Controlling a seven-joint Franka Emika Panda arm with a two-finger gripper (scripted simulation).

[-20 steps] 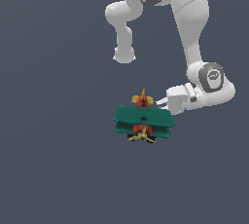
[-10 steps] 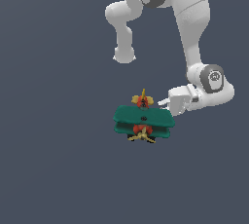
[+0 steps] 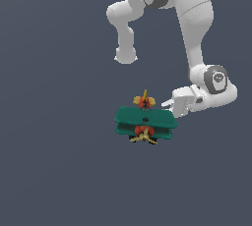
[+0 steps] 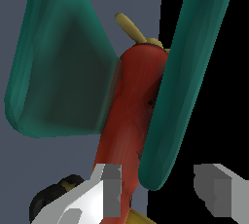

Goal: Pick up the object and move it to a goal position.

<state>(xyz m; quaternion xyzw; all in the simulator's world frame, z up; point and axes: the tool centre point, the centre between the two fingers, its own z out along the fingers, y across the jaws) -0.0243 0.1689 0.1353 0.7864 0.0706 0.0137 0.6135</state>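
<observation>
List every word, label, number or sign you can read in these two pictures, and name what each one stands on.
None: no text shows in either view.
The toy biplane has plain teal wings, a red body and a yellow propeller, with no markings.
The gripper and the white arm carry no readable label.

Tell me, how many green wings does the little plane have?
2. The upper wing sits on top of the toy plane; the lower wing is stacked right beneath it.

Plain dark grey-blue floor [image 3: 54, 171]; the toy biplane [image 3: 144, 122] apparently resting directly on it
</observation>
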